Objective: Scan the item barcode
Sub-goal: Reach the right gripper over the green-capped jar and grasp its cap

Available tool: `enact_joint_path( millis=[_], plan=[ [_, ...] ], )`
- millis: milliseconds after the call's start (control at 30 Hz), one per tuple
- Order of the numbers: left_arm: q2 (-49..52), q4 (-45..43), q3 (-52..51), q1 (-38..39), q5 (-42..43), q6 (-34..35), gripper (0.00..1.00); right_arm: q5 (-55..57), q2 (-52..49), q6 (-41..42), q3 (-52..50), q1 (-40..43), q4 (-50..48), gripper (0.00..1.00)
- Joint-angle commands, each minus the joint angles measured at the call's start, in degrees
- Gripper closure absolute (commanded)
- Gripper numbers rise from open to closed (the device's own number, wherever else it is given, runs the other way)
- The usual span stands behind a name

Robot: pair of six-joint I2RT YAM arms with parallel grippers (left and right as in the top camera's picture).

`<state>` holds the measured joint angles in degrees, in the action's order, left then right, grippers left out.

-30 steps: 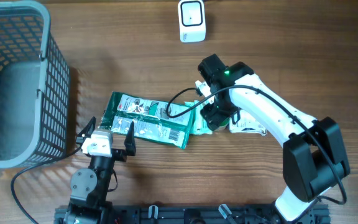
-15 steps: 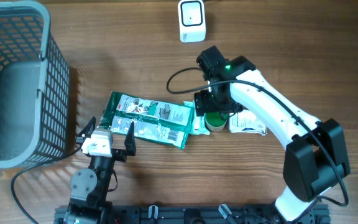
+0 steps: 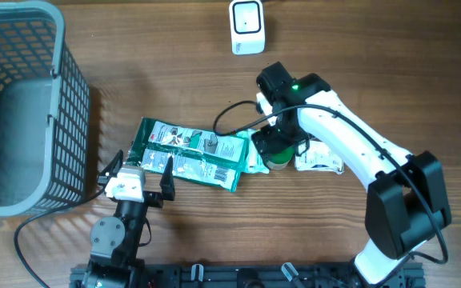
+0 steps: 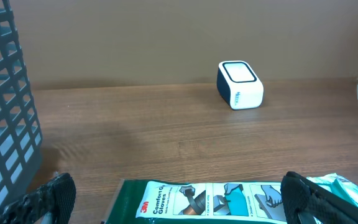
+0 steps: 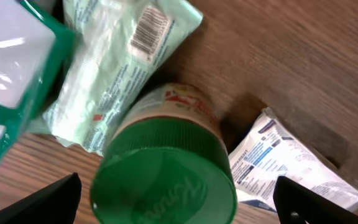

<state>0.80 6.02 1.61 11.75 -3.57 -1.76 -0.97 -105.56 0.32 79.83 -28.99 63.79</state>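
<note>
Your right gripper [image 3: 278,146] hangs wide open over the green-lidded jar [image 5: 166,171], which stands upright between a pale green pouch [image 5: 114,81] and a white sachet [image 5: 291,168]. It is likely rigid and slick, so clamp the lid's sides firmly. Your left gripper [image 3: 138,170] gapes too.

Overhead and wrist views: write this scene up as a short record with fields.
scanner: far side of the table, apart from the other things
jar: green lid, between the pale green pouch and the white pouch
barcode: on the pale green pouch, facing up
gloves pack: lying flat, left of the jar
basket: left end of the table
right hand: open, above the jar, not gripping it
left hand: open, holding nothing, at the near edge of the gloves pack
</note>
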Motion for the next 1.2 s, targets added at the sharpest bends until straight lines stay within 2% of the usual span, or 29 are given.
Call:
enact_joint_path(
  millis=[0, 133, 300, 333, 367, 433, 467, 733, 833, 900, 1067, 1167],
  plan=[
    [-0.37, -0.28, -0.28, 0.37, -0.57, 0.76, 0.00, 1.38, -1.11, -4.96, -3.08, 0.13, -2.54, 0.00],
    [-0.37, -0.28, -0.28, 0.37, -0.55, 0.76, 0.00, -2.14, -1.81, -7.32, -5.55, 0.13, -4.79, 0.00],
    [-0.37, -0.28, -0.28, 0.37, -0.57, 0.76, 0.00, 2.69, -5.68, -6.19, -8.31, 0.15, -8.09, 0.03],
    [-0.37, -0.28, -0.28, 0.37, -0.57, 0.76, 0.00, 2.64, -6.69, -6.14, -8.31, 0.15, -8.72, 0.13],
    [-0.37, -0.28, -0.28, 0.37, -0.55, 0.76, 0.00, 2.49, -8.04, -5.86, -8.31, 0.13, -9.49, 0.29],
    [-0.37, -0.28, -0.28, 0.37, -0.55, 0.76, 0.00, 2.45, -8.90, -3.41, -8.31, 0.15, -9.57, 0.44],
    [-0.37, -0.28, -0.28, 0.37, -0.57, 0.76, 0.00, 2.43, -8.87, -2.40, -8.26, 0.13, -9.46, 0.47],
    [-0.37, -0.28, -0.28, 0.37, -0.55, 0.76, 0.00, 0.37, -8.85, 13.51, 1.25, 0.15, 0.17, 0.46],
    [-0.37, -0.28, -0.28, 0.37, -0.55, 0.76, 0.00, -0.81, -8.85, 25.16, 5.92, 0.15, 2.23, 0.40],
    [-0.37, -0.28, -0.28, 0.37, -0.55, 0.76, 0.00, -0.76, -8.85, 31.78, 6.69, 0.15, 1.11, 0.36],
    [-0.37, -0.26, -0.28, 0.37, -0.57, 0.76, 0.00, 1.09, -8.90, 46.99, 6.32, 0.15, -3.89, 0.32],
    [-0.37, -0.24, -0.28, 0.37, -0.55, 0.76, 0.00, 2.12, -9.07, 51.95, 4.68, 0.13, -6.64, 0.32]
  ],
)
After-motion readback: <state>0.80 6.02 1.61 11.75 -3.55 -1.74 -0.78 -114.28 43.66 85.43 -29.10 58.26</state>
